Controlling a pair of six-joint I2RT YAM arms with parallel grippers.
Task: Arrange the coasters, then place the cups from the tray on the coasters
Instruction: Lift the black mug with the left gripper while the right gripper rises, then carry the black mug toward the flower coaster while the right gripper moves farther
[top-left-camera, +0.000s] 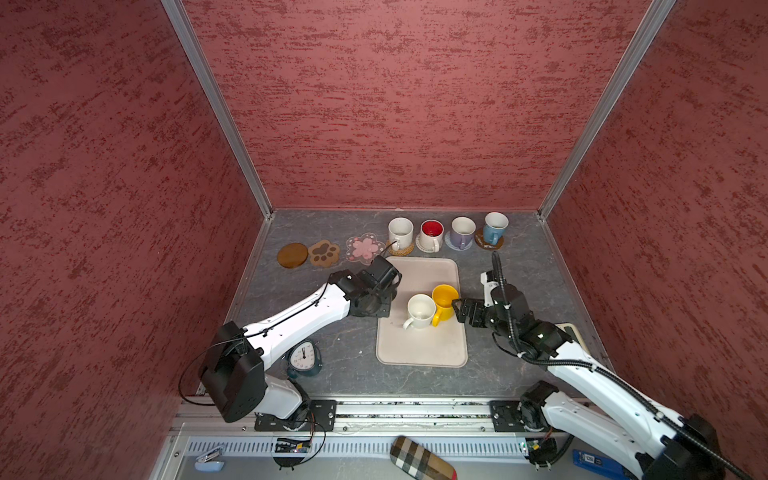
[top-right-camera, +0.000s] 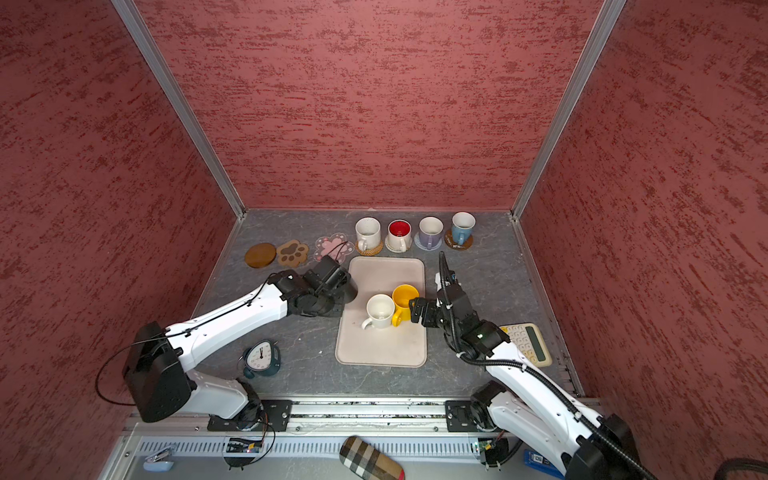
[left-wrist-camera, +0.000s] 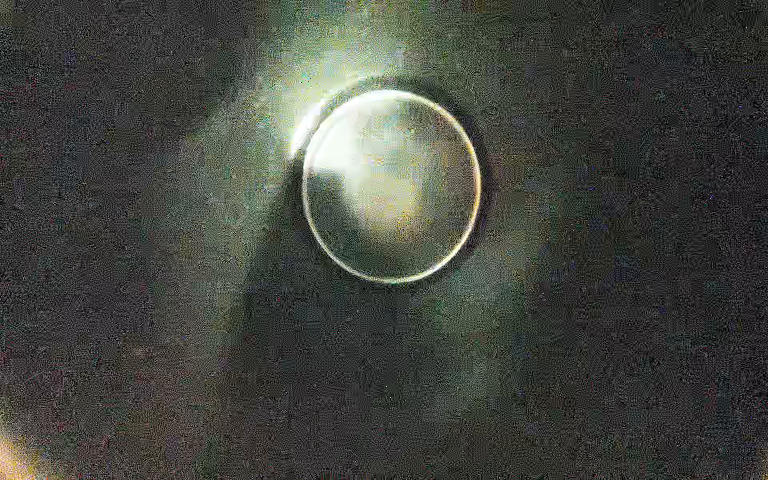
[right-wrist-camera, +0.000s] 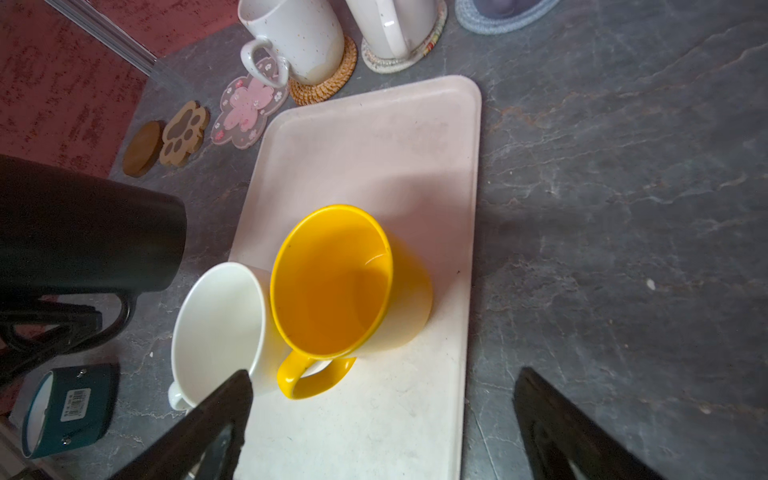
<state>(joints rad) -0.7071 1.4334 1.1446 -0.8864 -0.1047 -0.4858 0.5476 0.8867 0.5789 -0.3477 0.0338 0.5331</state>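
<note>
Room: tray (top-left-camera: 419, 351) is lying with its near half bare; open tabletop (top-left-camera: 519, 266) is running along its right edge.
Left arm: left gripper (top-right-camera: 338, 293) is clenching the black cup (right-wrist-camera: 83, 232), tipped sideways over the tray's left edge.
Right arm: right gripper (top-left-camera: 458, 311) is hovering at the tray's right edge, fingers spread wide.
On tray: glossy yellow cup (top-left-camera: 444, 297) and white cup (top-left-camera: 420, 311) are standing upright mid-tray, touching.
Free coasters: brown disc (top-left-camera: 292, 255), paw coaster (top-left-camera: 323, 252) and flower coaster (top-left-camera: 364, 248) are lying beyond the tray's far-left corner.

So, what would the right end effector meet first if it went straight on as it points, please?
The right end effector would probably meet the yellow mug on the tray, ahead of its open jaws; depth is uncertain.
</note>
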